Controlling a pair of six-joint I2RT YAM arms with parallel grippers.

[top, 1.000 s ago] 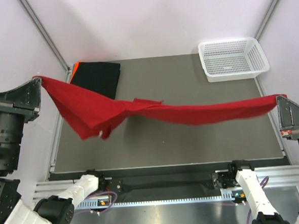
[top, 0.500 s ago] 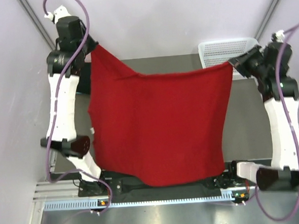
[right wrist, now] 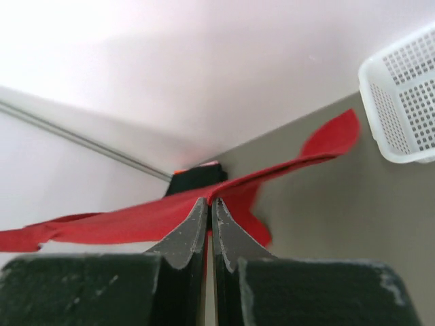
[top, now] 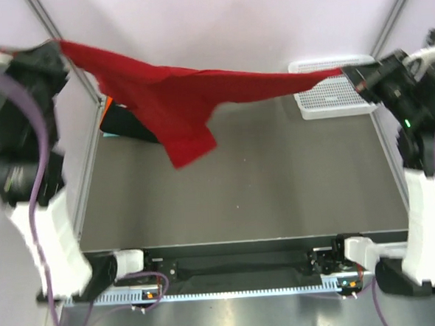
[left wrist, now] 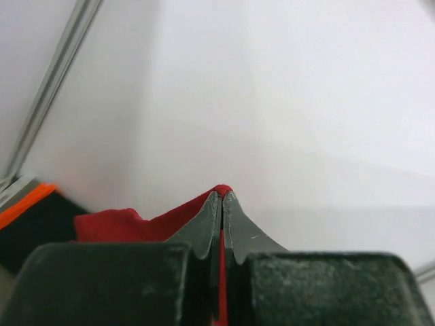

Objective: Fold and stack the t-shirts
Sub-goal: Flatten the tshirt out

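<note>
The red t-shirt [top: 176, 91] hangs stretched in the air between my two grippers, high over the far half of the table, with a loose flap drooping near its left-middle. My left gripper [top: 57, 46] is shut on its left corner at the far left; in the left wrist view the red cloth [left wrist: 143, 223] is pinched between the shut fingers [left wrist: 204, 227]. My right gripper [top: 349, 74] is shut on its right corner; the red shirt [right wrist: 122, 221] shows there too. A folded black shirt [top: 130, 122] with an orange edge under it lies at the far left, partly hidden by the red shirt.
A white mesh basket [top: 339, 93] stands at the far right corner, just below my right gripper; it also shows in the right wrist view [right wrist: 401, 95]. The dark grey table mat [top: 263, 182] lies below. Metal frame posts run along both back sides.
The red shirt went from a high stretched line to hanging as a broad sheet, and now it is flung up near level. Both arms stay raised.
</note>
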